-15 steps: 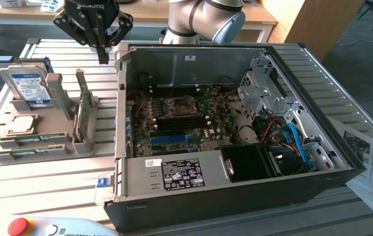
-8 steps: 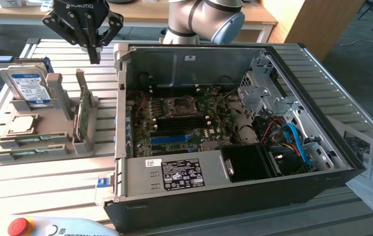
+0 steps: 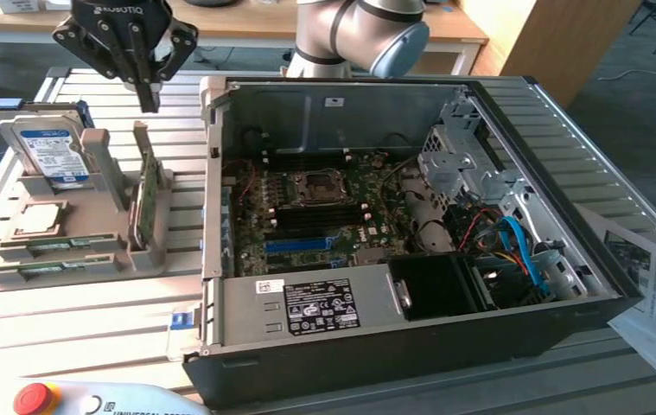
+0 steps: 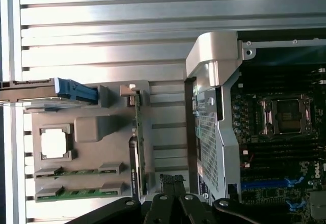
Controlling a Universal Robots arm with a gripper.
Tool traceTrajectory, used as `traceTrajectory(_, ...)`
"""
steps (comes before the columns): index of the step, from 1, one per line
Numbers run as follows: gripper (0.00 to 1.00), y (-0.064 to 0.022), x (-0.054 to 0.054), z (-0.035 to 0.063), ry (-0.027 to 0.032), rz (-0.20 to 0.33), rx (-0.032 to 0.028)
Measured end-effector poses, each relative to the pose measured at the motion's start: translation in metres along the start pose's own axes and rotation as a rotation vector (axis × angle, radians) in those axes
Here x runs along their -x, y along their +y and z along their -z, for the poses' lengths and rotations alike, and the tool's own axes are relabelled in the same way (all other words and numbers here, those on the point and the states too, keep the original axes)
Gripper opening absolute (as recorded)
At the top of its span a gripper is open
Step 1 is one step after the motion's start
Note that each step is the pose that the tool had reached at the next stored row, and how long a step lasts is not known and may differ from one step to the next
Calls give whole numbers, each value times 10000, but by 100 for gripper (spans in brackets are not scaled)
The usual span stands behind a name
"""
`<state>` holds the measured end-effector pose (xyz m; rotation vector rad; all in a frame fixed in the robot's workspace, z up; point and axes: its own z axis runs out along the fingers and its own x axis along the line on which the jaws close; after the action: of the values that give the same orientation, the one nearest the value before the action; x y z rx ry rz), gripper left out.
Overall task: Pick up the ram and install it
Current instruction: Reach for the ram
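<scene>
Fingers of the gripper [image 3: 149, 104] are seen pointed down and pressed together, and nothing is held by them. The gripper is hung in the air at the 12 o'clock end of a grey holder [image 3: 103, 186], above the far end of a taller green card [image 3: 143, 203] that is stood on edge along the holder's 3 o'clock side; it is apart from both.

The ram [image 3: 57, 246] is found standing on its long edge in a low slot near the holder's 7 o'clock corner, well apart from the gripper. A second, near-identical green stick [image 3: 51, 271] is set just beside it at its 6 o'clock. A hard drive [image 3: 54, 151] is propped upright at the holder's 11 o'clock, and a square processor [image 3: 37, 218] is laid between the drive and the ram.

The holder is carried by a slatted metal desk [image 3: 74, 320]. At its 3 o'clock in the exterior view an opened computer case [image 3: 362, 363] is placed, with the motherboard [image 3: 304, 216] laid bare. A red button [image 3: 34, 398] is seen at the desk's 7 o'clock edge, and printed sheets [image 3: 651, 285] are laid at the case's 4 o'clock.
</scene>
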<state>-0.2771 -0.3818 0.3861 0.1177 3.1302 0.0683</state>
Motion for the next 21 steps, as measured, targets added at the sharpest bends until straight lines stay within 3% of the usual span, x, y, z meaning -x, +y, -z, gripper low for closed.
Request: traceTrajectory(21,11,-10,-527,-24,130,-7,-11)
